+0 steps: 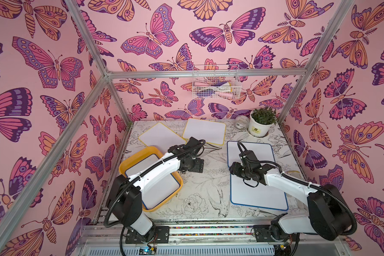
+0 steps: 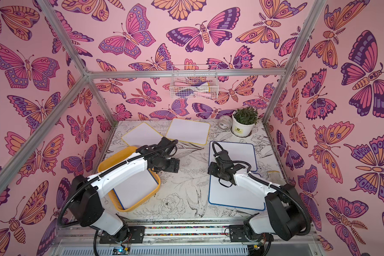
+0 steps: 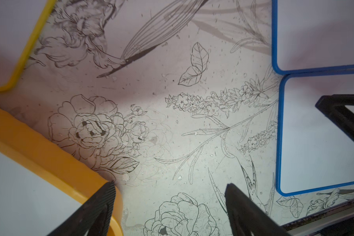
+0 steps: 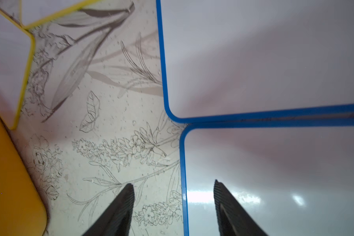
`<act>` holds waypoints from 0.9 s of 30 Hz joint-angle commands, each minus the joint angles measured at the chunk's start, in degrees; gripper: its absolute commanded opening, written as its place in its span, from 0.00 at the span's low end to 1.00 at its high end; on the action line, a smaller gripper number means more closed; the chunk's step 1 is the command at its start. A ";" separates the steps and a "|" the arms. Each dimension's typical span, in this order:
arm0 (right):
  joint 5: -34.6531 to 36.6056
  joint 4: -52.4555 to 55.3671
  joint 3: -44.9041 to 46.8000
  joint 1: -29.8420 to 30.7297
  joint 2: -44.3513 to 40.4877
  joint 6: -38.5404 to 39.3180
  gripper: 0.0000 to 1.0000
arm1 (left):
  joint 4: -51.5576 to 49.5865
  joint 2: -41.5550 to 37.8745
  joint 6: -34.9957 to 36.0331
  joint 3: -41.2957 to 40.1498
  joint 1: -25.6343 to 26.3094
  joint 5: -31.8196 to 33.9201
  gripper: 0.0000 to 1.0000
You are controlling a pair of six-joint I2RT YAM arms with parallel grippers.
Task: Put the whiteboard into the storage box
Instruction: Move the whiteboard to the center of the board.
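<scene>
Clerk: Arms, pose?

Checker: Item one, left arm [image 1: 155, 175]. It reaches from the lower left of the frame up across the storage box [image 1: 140, 153]. The left gripper [image 3: 170, 185] points down over the table [image 1: 200, 184], jaws parted and empty, one finger above the box rim.
Item two, right arm [image 1: 282, 179]. It bends in from the lower right. The right gripper [image 4: 173, 182] points down with its jaws spread astride the blue left edge of the lower blue-framed whiteboard [image 1: 259, 195], gripping nothing. One finger is over the table and one over the white face. Contact cannot be told.

Clerk: Whiteboards, count?

Checker: Five. The boxed whiteboard [image 1: 160, 195], blue-edged, lies flat inside the storage box at lower left, partly under the arm. The upper blue-framed whiteboard [image 1: 262, 150] lies just beside the lower one, right of centre. The left yellow-framed whiteboard [image 1: 160, 135] and the right yellow-framed whiteboard [image 1: 204, 130] sit at upper centre, corners close together.

Clerk: Sundries?

Checker: One storage box. One potted plant [image 1: 262, 124] at upper right. One clear round container [image 1: 242, 123] beside it. One wire basket [image 1: 215, 84] on the back wall.
</scene>
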State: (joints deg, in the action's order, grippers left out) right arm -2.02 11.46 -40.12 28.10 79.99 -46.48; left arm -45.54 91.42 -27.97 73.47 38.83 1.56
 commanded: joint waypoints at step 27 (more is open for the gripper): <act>-4.52 -13.02 -25.22 21.22 30.96 -12.53 0.73 | -5.86 -15.27 1.95 -5.88 -18.17 -0.92 0.91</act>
State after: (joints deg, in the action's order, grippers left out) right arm -2.72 -2.35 -62.19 48.42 108.18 -58.67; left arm -49.25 77.01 -27.18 68.73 22.24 1.54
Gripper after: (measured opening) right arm 0.728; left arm 0.905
